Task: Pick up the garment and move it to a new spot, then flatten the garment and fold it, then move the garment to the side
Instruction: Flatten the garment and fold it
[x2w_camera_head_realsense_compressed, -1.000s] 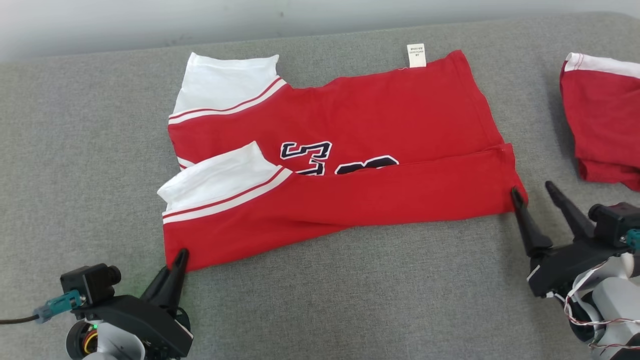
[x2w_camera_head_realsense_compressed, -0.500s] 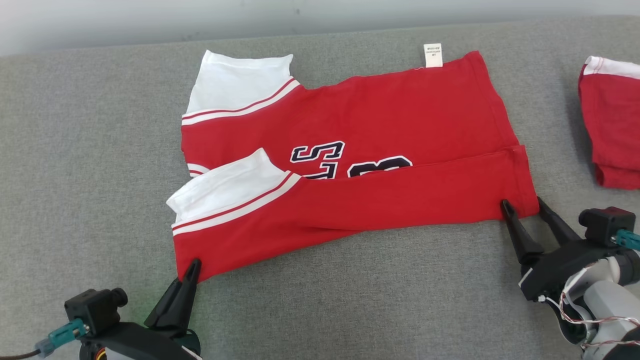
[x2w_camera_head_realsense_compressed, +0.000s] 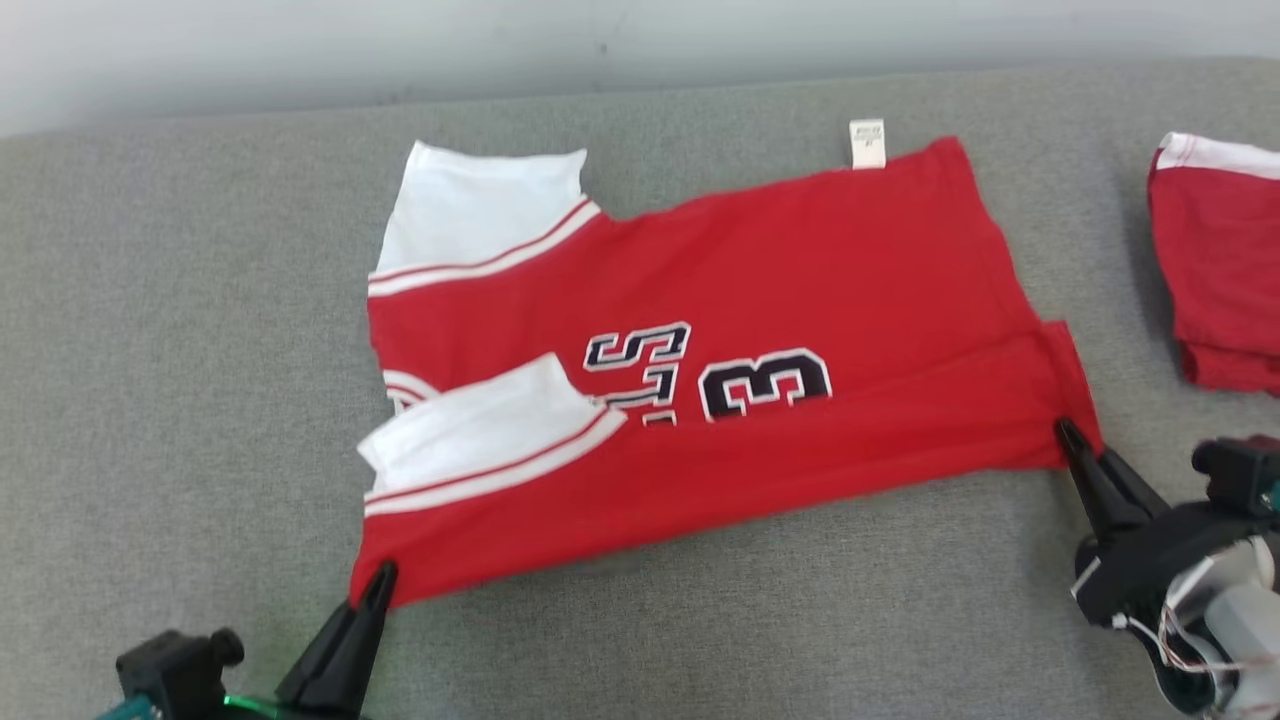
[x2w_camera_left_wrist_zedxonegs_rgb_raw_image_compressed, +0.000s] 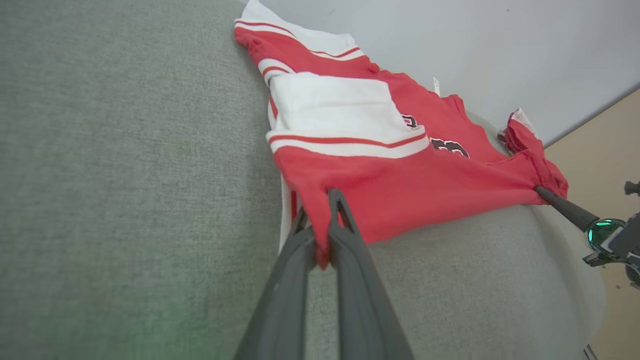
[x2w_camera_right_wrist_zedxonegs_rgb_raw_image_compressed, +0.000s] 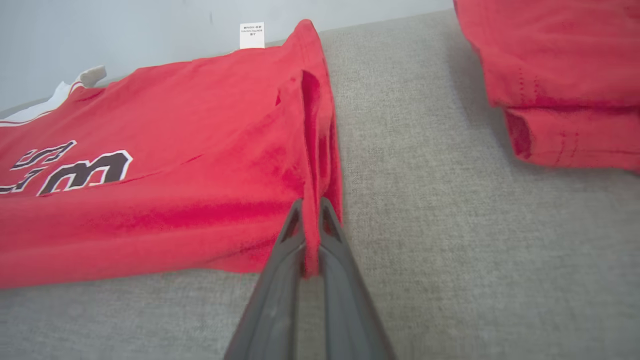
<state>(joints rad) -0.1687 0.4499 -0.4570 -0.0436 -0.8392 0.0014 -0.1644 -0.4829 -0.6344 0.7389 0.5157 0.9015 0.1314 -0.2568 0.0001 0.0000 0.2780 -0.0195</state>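
Garment (x2w_camera_head_realsense_compressed: 740, 280): red jersey, near edge folded over, flat on grey cushion (x2w_camera_head_realsense_compressed: 180, 350). Left gripper (x2w_camera_head_realsense_compressed: 380, 582) is clamped on its near-left corner, right gripper (x2w_camera_head_realsense_compressed: 1072, 436) is clamped on the near-right hem corner, and a spare red cloth (x2w_camera_head_realsense_compressed: 1220, 280) lies further right. Judged light, limp and grippy: it will sag between holds, so these two corners suit, pulled taut.

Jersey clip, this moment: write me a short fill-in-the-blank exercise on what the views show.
1. The left gripper and right gripper are both ____ on the jersey.
2. Its sleeves are ____ with a red stripe.
3. A second garment, also red, lies to the robot's ____.
4. The jersey lies on a ____ fabric surface.

Missing words: shut; white; right; grey.
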